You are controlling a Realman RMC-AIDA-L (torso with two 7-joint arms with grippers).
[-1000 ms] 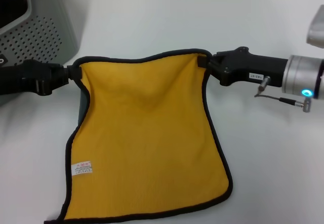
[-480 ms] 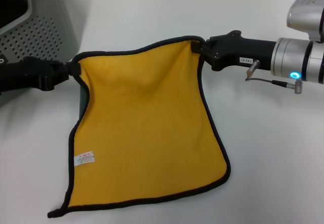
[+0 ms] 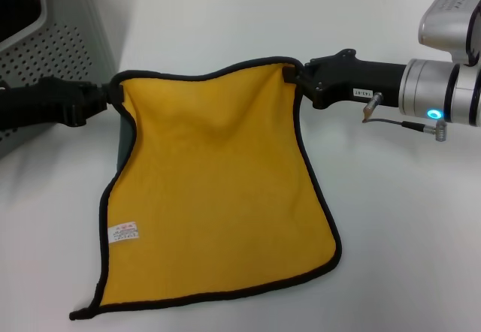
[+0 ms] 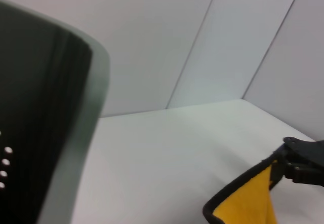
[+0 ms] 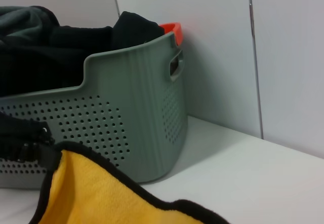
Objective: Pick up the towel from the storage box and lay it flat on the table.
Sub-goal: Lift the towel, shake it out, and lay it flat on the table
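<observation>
1. Towel (image 3: 218, 189) spread between both sets of fingers, far edge stretched from corner to corner, near part draped down onto the table (image 3: 391, 234); already out of the storage box (image 3: 56, 39).
2. Left gripper (image 3: 113, 97) pinched shut on the far-left corner, black border caught right at the fingertips; storage box just behind and outward of those fingers.
3. Right gripper (image 3: 294, 73) clamped on the far-right corner, cloth falling away directly below and inward of the tips.
4. Far edge sagging slightly midway between the two grips, so not fully taut; near corners well away from either set of fingers, the near-left one trailing out in a small curled tail beyond the white tag (image 3: 124, 233).
5. Handling, as a judgement: light, limp and soft, no stiffness of its own, likely to fold or bunch wherever unsupported; not fragile, not slippery against the pads thanks to the napped weave and thick stitched border.
6. Best hold: the bordered corners, exactly where pinched now; a mid-edge pinch would probably let the outer corners flop inward.
7. Dark clothing (image 5: 55, 41) and something orange (image 5: 172, 31) visible inside the storage box from the right wrist view, beyond the left fingers.
</observation>
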